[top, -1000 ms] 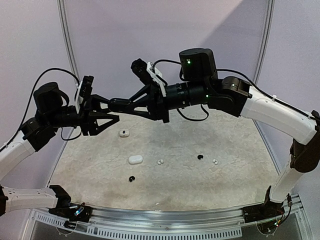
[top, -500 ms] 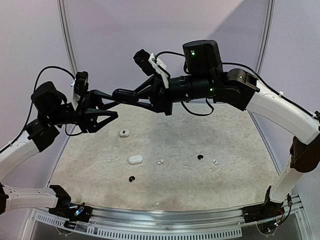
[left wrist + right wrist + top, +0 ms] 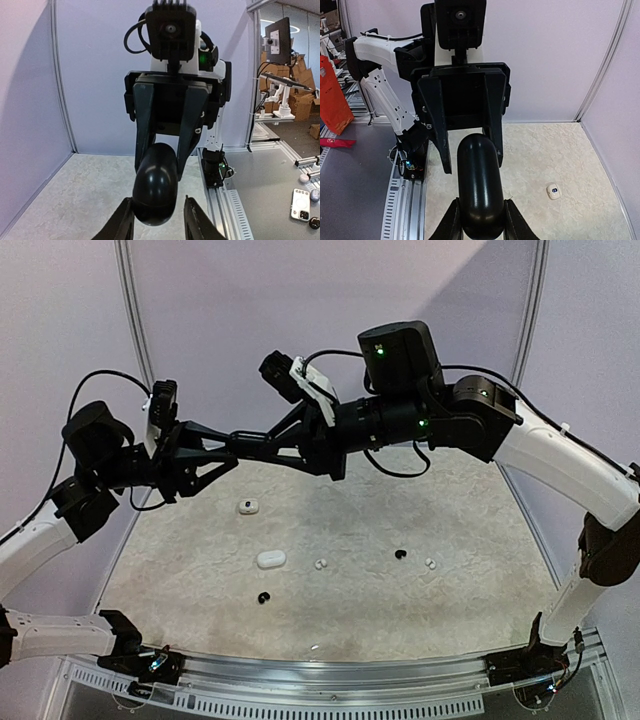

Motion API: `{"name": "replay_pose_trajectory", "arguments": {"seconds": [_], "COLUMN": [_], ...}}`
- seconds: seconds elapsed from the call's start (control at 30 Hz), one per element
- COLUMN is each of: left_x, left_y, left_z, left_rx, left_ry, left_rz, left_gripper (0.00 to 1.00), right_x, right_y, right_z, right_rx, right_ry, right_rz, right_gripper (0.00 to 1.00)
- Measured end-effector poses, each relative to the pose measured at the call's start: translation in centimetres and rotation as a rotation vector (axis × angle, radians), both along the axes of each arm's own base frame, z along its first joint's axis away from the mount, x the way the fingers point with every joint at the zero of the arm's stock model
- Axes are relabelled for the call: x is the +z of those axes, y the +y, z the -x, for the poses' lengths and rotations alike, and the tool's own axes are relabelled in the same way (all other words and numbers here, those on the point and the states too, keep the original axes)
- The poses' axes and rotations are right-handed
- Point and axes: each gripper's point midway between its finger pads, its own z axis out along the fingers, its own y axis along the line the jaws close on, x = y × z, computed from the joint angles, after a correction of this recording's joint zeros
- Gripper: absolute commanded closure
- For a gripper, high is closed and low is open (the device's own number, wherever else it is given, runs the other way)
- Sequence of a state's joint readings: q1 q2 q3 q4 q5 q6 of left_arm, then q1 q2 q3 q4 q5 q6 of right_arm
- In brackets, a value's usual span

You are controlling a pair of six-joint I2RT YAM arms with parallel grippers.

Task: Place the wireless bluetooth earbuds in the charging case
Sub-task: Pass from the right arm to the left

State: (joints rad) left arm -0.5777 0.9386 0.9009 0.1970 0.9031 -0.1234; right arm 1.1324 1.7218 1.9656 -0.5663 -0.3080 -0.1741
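My right gripper (image 3: 480, 220) is shut on a glossy black oval charging case (image 3: 479, 185), held high above the table. My left gripper (image 3: 155, 220) is open, its fingers straddling the far end of the same case (image 3: 155, 192); a gap shows on one side. In the top view the two grippers meet at upper left (image 3: 238, 443). Tiny earbuds lie on the table: white ones (image 3: 320, 564) (image 3: 430, 563) and black ones (image 3: 400, 555) (image 3: 264, 597).
A white oval case (image 3: 271, 559) lies left of centre on the mottled table. A second white case with a blue mark (image 3: 247, 506) lies further back and also shows in the right wrist view (image 3: 553, 191). A small white bud (image 3: 314, 647) lies near the front rail.
The left gripper has partly closed its open fingers around the black case. The right arm shifted slightly left.
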Motion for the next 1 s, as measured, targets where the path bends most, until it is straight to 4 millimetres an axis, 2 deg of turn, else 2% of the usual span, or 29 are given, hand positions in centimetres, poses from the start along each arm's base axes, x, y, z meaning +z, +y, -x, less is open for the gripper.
{"name": "replay_pose_trajectory", "arguments": {"seconds": [0.17,0.2,0.3,0.37,0.5,0.6,0.7,0.8,0.93,1.0], "left_x": [0.0,-0.1,-0.4,-0.5,-0.8,-1.0,-1.0,-1.0,-1.1,-1.1], "left_y": [-0.1,-0.2,-0.3,-0.3,-0.5,-0.5,-0.6,-0.6,-0.7,-0.7], "left_z": [-0.2,-0.3,-0.4,-0.3,-0.4,-0.5,-0.5,-0.5,-0.6,-0.6], "left_rx": [0.003,0.003,0.000,-0.007,-0.012,-0.012,-0.013,-0.012,-0.016,-0.018], "left_ry": [0.000,-0.001,0.001,0.009,0.014,0.015,0.008,0.005,0.008,0.009], "left_rz": [-0.006,-0.008,-0.017,-0.024,-0.032,-0.037,-0.038,-0.038,-0.040,-0.040], "left_gripper": [0.71,0.68,0.53,0.52,0.57,0.65,0.59,0.59,0.69,0.79], "right_x": [-0.1,-0.1,-0.1,0.0,0.1,0.1,0.0,-0.1,-0.6,-1.0], "right_y": [0.0,0.0,0.0,0.0,0.1,0.1,0.1,0.2,0.5,0.6], "right_z": [0.0,0.0,0.0,0.0,0.0,0.0,0.0,0.0,-0.2,-0.2], "right_rx": [0.000,0.000,0.001,0.002,0.007,0.010,0.013,0.015,0.018,0.019], "right_ry": [-0.005,-0.007,-0.009,-0.011,-0.016,-0.024,-0.030,-0.035,-0.040,-0.040], "right_rz": [0.004,0.005,0.005,0.003,-0.005,-0.004,-0.001,0.004,0.014,0.022], "right_gripper": [1.00,1.00,1.00,1.00,1.00,1.00,1.00,1.00,1.00,1.00]}}
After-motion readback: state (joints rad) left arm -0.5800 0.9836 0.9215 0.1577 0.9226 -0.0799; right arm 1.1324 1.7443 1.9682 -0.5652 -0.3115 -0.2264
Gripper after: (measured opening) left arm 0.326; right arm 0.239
